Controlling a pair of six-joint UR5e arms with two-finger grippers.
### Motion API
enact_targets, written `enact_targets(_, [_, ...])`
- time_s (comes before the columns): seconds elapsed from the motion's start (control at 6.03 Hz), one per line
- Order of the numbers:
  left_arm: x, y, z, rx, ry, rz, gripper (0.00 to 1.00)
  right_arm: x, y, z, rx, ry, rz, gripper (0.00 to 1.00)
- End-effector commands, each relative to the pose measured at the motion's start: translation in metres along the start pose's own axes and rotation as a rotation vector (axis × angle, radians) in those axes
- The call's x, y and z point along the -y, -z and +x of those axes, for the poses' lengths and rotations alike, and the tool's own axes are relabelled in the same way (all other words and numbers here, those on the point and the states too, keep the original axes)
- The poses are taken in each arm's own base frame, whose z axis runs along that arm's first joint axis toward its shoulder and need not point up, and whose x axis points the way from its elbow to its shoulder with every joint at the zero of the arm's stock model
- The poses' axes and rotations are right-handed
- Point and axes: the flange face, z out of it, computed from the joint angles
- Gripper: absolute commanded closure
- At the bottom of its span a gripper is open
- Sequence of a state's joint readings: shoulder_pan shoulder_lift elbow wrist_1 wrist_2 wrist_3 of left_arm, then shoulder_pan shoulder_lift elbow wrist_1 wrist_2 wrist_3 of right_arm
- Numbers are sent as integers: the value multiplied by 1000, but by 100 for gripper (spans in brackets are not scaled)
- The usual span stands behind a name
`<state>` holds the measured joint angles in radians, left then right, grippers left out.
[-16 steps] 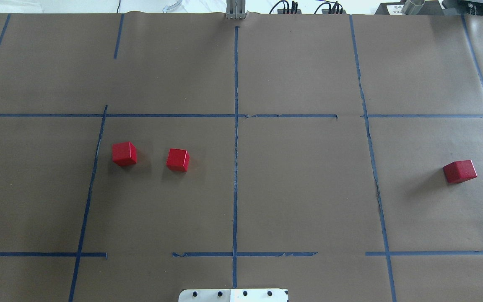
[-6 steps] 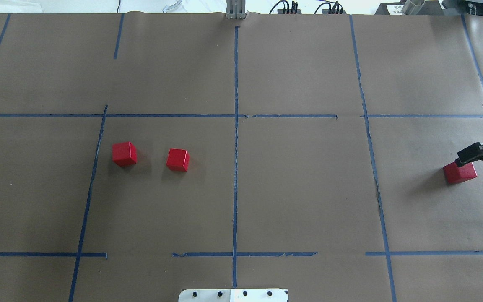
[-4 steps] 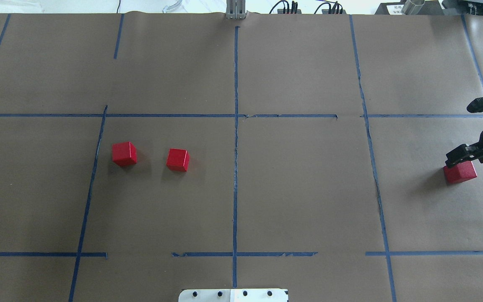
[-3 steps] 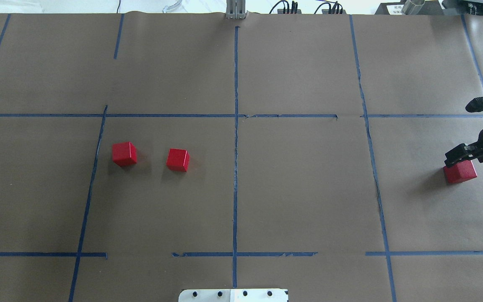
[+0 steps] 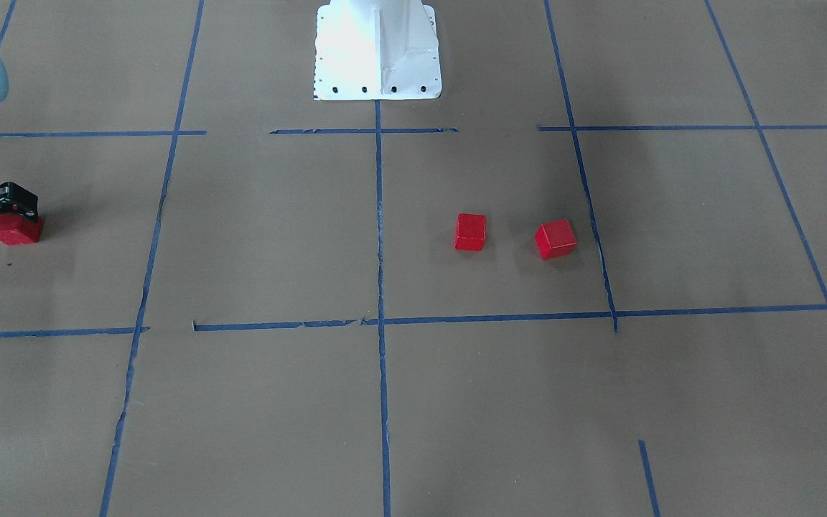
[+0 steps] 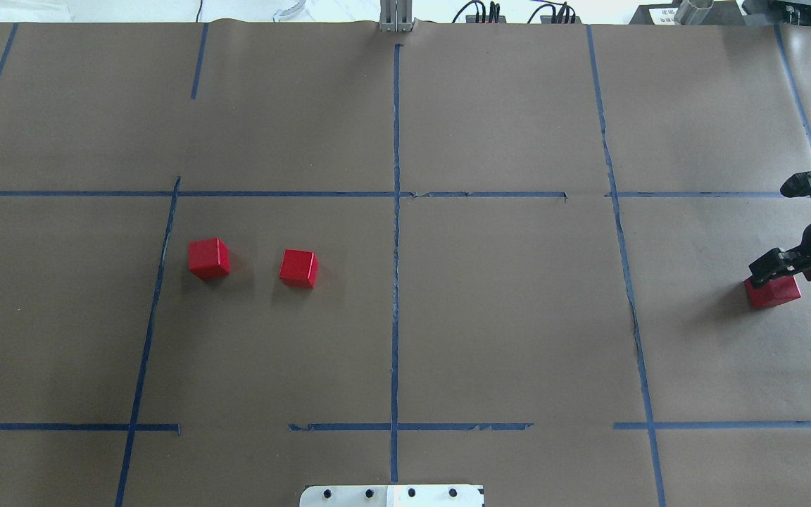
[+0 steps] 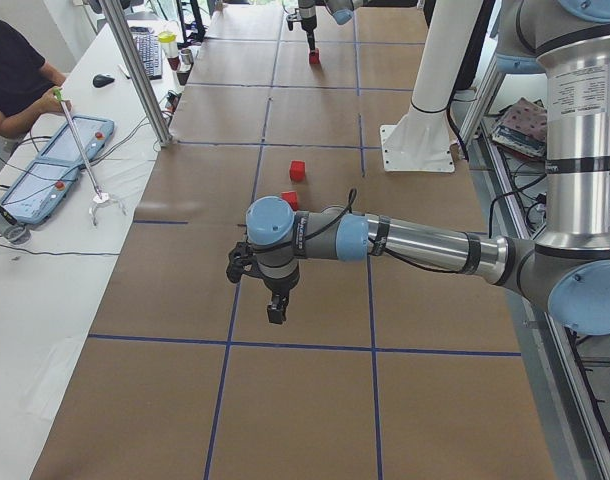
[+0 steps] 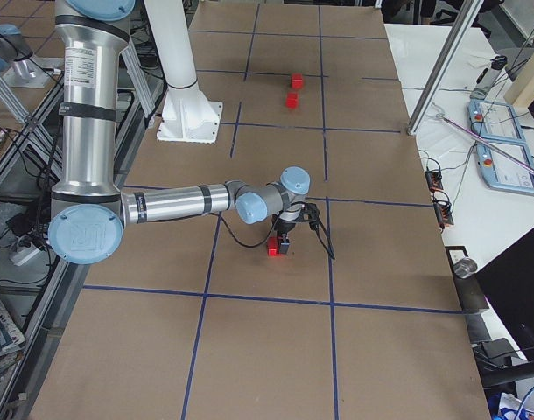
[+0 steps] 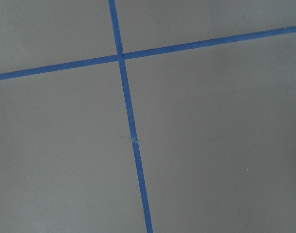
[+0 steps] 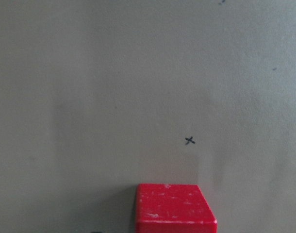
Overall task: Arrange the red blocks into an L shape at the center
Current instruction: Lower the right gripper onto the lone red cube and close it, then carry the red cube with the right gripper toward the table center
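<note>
Three red blocks lie on the brown paper. Two sit left of the center tape line (image 6: pixel 395 282): one (image 6: pixel 209 258) (image 5: pixel 555 239) and another (image 6: pixel 298 268) (image 5: pixel 471 232). The third (image 6: pixel 773 291) (image 5: pixel 16 230) (image 8: pixel 276 249) lies far right. My right gripper (image 6: pixel 775 229) is open and low over this third block. One of its fingers (image 6: pixel 768 266) overlaps the block's far edge, and the other stands out beyond it. The right wrist view shows the block (image 10: pixel 174 209) at bottom middle and no fingers. My left gripper (image 7: pixel 276 308) hovers over bare paper at the left end; it is open.
The white robot base plate (image 6: pixel 391 495) (image 5: pixel 377 50) sits at the near middle edge. Blue tape lines grid the paper. A metal pole (image 7: pixel 135 70) and an operators' table with tablets (image 7: pixel 55 160) stand beyond the far edge.
The right arm came in from the right edge and brought its open gripper over the far-right block, then sank slightly. None of the three blocks has moved.
</note>
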<state>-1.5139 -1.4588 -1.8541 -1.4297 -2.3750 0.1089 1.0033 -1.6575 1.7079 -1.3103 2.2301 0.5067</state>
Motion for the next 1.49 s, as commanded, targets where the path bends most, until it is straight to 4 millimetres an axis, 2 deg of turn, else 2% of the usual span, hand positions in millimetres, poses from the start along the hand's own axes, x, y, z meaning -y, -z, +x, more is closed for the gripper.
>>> enact_targets(0.0, [1, 5, 5, 0, -9, 10, 0, -3, -22, -3, -31, 10, -33, 4])
enact_targets(0.17, [1, 6, 7, 0, -11, 12, 0, -3, -27, 0, -40, 6, -40, 21])
enact_targets(0.33, [1, 6, 7, 0, -12, 11, 0, 4, -23, -8, -32, 22, -27, 77])
enact_targets(0.5, [1, 6, 7, 0, -11, 12, 0, 9, -14, -14, -48, 32, 4, 94])
enact_targets(0.66, [1, 6, 7, 0, -11, 12, 0, 8, 29, -54, 1, 81, 71, 99])
enact_targets(0.83, [0, 8, 8, 1, -14, 15, 0, 10, 63, -100, 78, 96, 112, 100])
enact_targets(0.99, [0, 8, 8, 1, -14, 15, 0, 14, 85, -177, 169, 28, 123, 100])
enact_targets(1.16, [1, 9, 9, 1, -18, 17, 0, 15, 89, -264, 243, -21, 101, 100])
enact_targets(1.33, [0, 8, 8, 1, -17, 16, 0, 16, 88, -322, 277, -37, 90, 100])
